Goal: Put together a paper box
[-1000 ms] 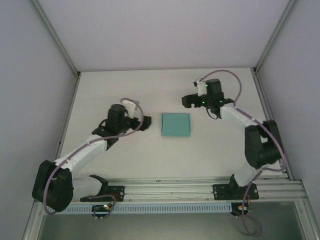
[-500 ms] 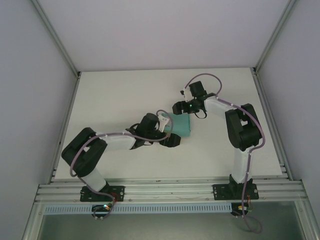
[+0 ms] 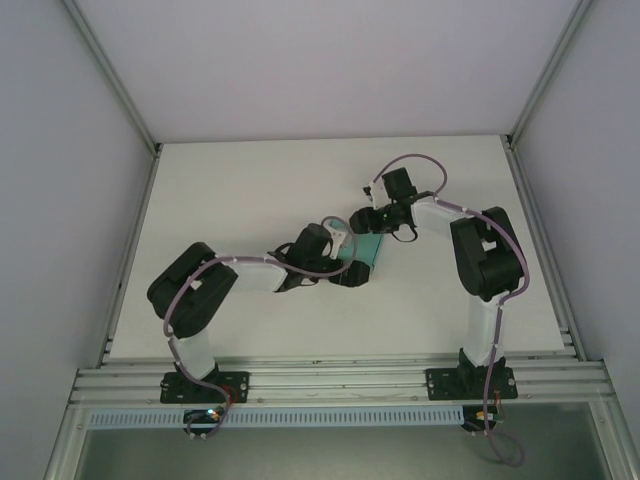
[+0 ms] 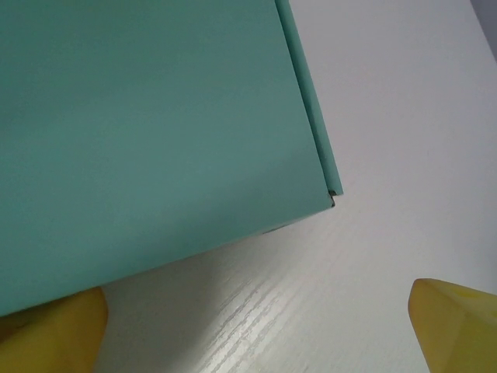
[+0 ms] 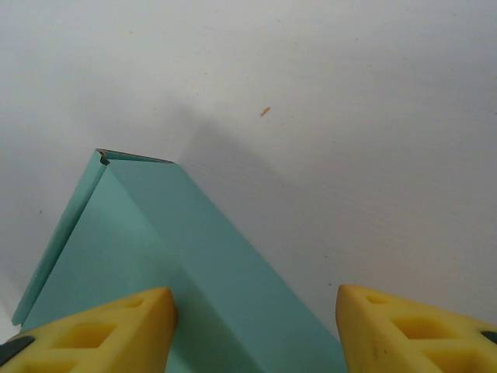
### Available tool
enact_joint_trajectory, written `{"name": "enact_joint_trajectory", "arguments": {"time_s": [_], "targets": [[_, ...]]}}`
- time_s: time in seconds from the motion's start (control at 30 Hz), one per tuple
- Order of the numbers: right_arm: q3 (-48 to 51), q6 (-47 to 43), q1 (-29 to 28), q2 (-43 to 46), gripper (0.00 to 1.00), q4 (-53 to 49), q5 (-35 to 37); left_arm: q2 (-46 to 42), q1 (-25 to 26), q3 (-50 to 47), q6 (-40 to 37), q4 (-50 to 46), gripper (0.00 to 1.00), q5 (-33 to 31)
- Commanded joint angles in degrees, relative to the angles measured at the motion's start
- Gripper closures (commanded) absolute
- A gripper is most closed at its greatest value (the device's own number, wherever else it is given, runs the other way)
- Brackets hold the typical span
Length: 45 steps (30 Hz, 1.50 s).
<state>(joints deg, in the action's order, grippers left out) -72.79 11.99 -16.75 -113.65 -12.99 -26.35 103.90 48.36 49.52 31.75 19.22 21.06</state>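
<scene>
Both my arms are in over the middle of the table (image 3: 230,180). The paper box (image 3: 368,250) sits right between them, shallow, teal, lying flat, turned a little off square to the table's edge.

My left gripper (image 3: 345,273) is at its near-right corner, jaws spread wide. Through that wrist camera the box's corner pokes out ahead, one yellow fingertip (image 4: 54,326) tucked right at the card's edge and the other well clear over bare table.

My right gripper (image 3: 368,222) is at the far side, fingers apart and straddling the box. A folded ridge runs from the far corner back into the gap, with one pad (image 5: 101,326) over the card and the other pad (image 5: 419,326) just off it. Nothing pinched, as far as I can tell.

The right looks better placed, I'd say: that ridge lies along its reach, so a squeeze there seems the next call.
</scene>
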Motion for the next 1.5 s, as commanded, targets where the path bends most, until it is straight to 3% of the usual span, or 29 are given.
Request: {"name": "enact_joint_trajectory", "arguments": {"time_s": [0.0, 0.07, 0.13, 0.2, 0.33, 0.53, 0.87, 1.03, 1.2, 1.47], "targets": [[1.0, -0.6, -2.4, -4.1, 0.43, -6.4, -7.2, 3.9, 0.7, 1.8, 0.7, 10.9, 0.00, -1.0], [0.5, -1.1, -2.9, -5.1, 0.49, -7.7, -7.1, 5.3, 0.8, 3.5, 1.2, 11.0, 0.06, -1.9], [0.5, -1.1, -3.1, -5.7, 0.53, -7.7, -7.3, 6.2, 1.2, 4.4, 1.8, 11.6, 0.22, -3.5], [0.5, -1.3, -3.2, -6.2, 0.58, -7.7, -7.8, 6.7, 1.9, 4.7, 2.3, 12.7, 0.31, -6.0], [-0.6, -3.0, -4.2, -7.4, 0.61, -9.4, -8.6, 8.0, 2.9, 6.1, 5.2, 12.2, 0.35, -13.2], [-1.5, -2.7, -5.1, -8.0, 0.66, -12.6, -8.4, 10.7, 3.2, 7.6, 7.6, 15.3, 0.43, -18.5], [-0.7, -2.0, -5.8, -8.9, 0.68, -13.6, -9.0, 11.4, 3.7, 8.4, 2.8, 20.0, 0.44, -19.8], [-2.3, -0.1, -4.9, -6.6, 0.65, -14.2, -2.7, 8.9, 4.2, 6.8, 1.6, 18.6, 0.40, -19.5], [-8.4, 0.5, -3.0, -5.9, 0.47, -16.4, 1.9, 6.5, 4.9, 2.0, 1.4, 18.6, 0.38, -19.9], [-18.8, -2.3, -0.5, -9.2, 0.36, -19.3, 4.9, 4.0, 6.6, -2.3, 1.2, 18.2, 0.33, -20.1]]}}
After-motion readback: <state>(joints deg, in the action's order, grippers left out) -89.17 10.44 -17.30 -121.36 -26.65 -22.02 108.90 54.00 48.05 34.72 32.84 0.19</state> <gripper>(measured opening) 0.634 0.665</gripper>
